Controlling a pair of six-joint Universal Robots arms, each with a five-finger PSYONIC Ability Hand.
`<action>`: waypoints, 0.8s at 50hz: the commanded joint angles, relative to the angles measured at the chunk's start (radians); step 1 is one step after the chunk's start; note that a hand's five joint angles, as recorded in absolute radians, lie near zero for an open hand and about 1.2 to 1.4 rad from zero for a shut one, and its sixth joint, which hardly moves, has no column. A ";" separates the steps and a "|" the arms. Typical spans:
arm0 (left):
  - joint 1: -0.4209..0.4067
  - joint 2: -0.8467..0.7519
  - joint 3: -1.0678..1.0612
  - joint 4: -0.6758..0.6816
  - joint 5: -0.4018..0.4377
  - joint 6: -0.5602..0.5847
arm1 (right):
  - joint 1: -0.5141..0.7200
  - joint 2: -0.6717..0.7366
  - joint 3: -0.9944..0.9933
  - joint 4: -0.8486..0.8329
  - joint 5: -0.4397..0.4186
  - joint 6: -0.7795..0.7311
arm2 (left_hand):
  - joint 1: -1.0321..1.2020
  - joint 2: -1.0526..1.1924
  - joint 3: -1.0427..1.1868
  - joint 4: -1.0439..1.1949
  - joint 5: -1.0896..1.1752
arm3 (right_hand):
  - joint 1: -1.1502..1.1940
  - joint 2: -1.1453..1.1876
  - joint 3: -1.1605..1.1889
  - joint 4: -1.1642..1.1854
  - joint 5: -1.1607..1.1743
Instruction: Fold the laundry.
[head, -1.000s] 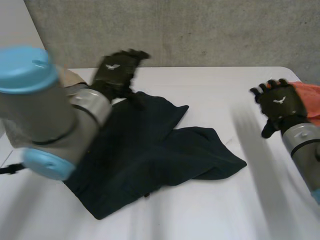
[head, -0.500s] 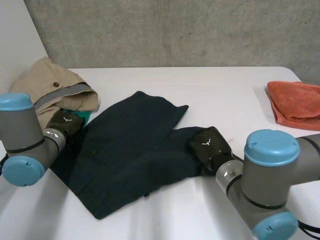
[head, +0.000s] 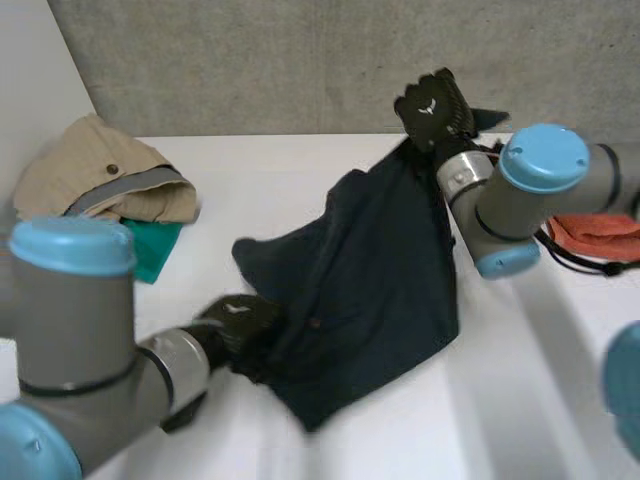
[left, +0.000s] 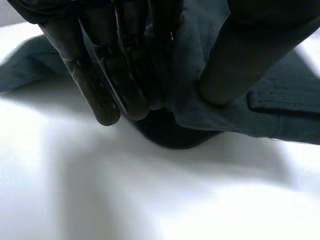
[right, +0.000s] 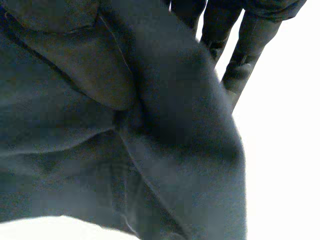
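Observation:
A dark navy garment (head: 365, 275) hangs stretched between my two hands over the white table (head: 300, 170). My right hand (head: 432, 108) is raised at the back right, shut on the garment's upper end. The cloth (right: 125, 125) drapes down over that hand's palm, with the fingers (right: 240, 55) beside a fold. Low at the front left, my left hand (head: 235, 322) is shut on the garment's lower edge. There the fingers (left: 110, 75) and thumb (left: 240, 55) pinch a bunched fold of cloth (left: 190, 105) just above the table.
A beige garment (head: 105, 175) lies at the back left on a green cloth (head: 150, 250). An orange cloth (head: 600, 232) sits at the right edge, behind my right arm (head: 535, 195). A grey wall stands behind the table.
Both hands came down onto the flat garment and closed on it. The right hand has since lifted its end up and back, the left hand has pulled its edge forward, and the garment now hangs slanted.

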 joint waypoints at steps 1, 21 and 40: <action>-0.158 -0.014 0.011 0.123 0.036 -0.316 | 0.011 0.158 -0.154 -0.049 -0.125 0.107 | 0.272 0.202 0.208 0.197 0.269 | 0.275 0.218 0.207 0.200 0.235; 0.019 0.177 0.003 0.209 -0.057 -0.161 | -0.010 -0.263 0.083 0.362 0.292 0.242 | -0.820 -0.890 -0.883 -0.895 -0.823 | -0.947 -1.004 -1.015 -1.022 -0.987; 0.221 -0.172 0.105 0.272 0.067 0.315 | 0.069 -0.610 0.779 0.749 0.304 0.769 | -0.838 -0.907 -0.901 -0.912 -0.841 | -0.947 -1.004 -1.015 -1.022 -0.987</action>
